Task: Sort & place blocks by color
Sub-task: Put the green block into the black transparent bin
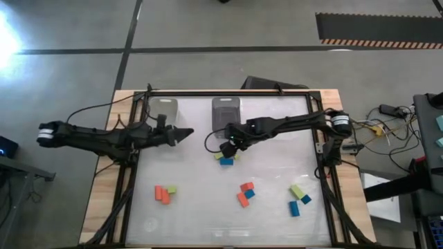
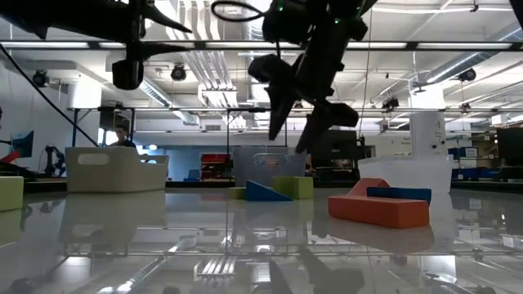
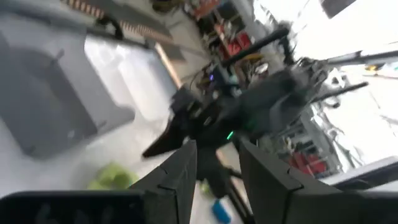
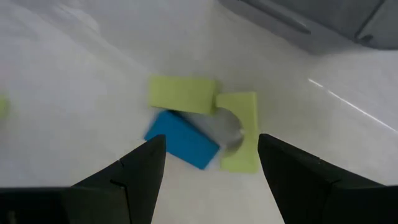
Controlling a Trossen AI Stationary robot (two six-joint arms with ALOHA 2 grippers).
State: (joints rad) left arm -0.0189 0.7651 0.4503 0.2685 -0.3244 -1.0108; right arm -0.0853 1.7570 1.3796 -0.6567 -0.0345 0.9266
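Small orange, lime green and blue blocks lie in several clusters on the table. My right gripper (image 1: 228, 146) hangs open, fingers pointing down, just above a cluster of one blue block (image 4: 181, 139) and two green blocks (image 4: 181, 94); none of them touches the fingers. The low view shows its fingertips (image 2: 296, 131) well above the table. Other clusters: orange with green (image 1: 164, 194), orange with blue (image 1: 246, 194), green with blue (image 1: 299, 197). My left gripper (image 1: 183, 133) is held above the table to the left, open by a small gap and empty.
Two grey bins (image 1: 165, 109) (image 1: 226, 111) stand near the table's far edge. A dark frame (image 1: 228, 92) borders the glossy white top. Bare surface lies between the clusters and along the near edge. A cable (image 1: 210, 142) loops beside the right gripper.
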